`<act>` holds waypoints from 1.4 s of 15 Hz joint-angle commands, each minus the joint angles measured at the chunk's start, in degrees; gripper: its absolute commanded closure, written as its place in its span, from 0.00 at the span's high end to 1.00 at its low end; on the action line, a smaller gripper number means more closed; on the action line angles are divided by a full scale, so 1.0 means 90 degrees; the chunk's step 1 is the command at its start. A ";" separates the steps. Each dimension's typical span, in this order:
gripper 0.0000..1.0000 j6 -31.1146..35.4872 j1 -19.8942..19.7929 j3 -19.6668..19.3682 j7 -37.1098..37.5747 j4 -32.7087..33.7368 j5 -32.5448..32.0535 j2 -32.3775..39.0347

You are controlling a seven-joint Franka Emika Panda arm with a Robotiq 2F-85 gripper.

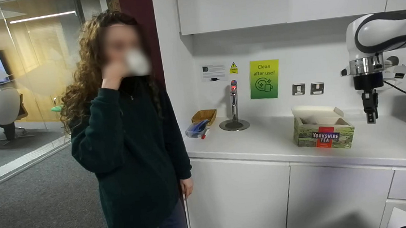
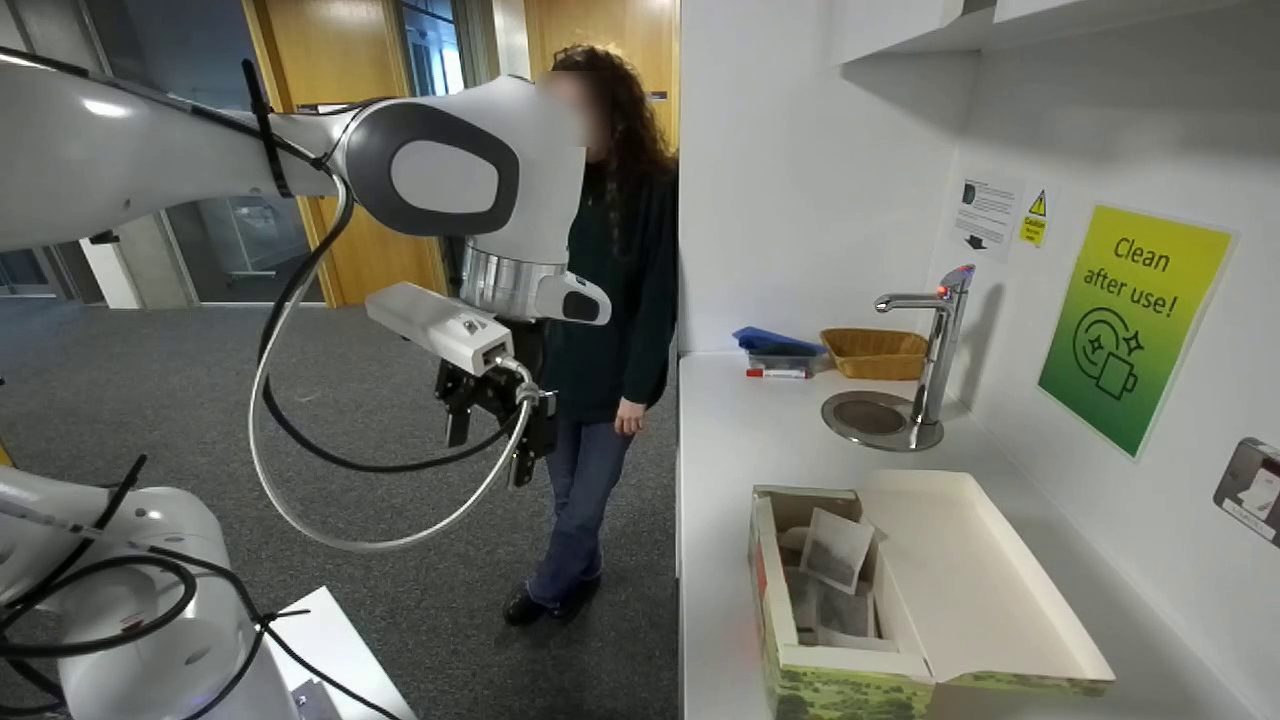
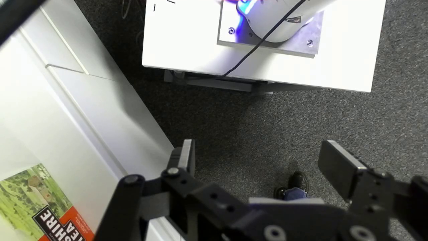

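at left in an exterior view, the gripper [image 2: 490, 447] hangs empty over the carpet [image 2: 640, 560], fingers [image 3: 187, 152] wide apart; rightward, the open tea box [image 2: 850, 694] sits on the counter [image 2: 715, 520], tea bags [image 2: 838, 548] inside. no grasp seems under way; reaching the box would call for swinging across.

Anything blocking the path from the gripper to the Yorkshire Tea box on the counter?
Nothing visible stands between the open gripper and the Yorkshire Tea box. The gripper hangs over the floor, out in front of the counter; the lid is folded open, leaving the teabags uncovered.
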 commanded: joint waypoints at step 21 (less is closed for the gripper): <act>1.00 0.0017 -0.0023 0.0034 0.0128 0.0055 0.0226 -0.0058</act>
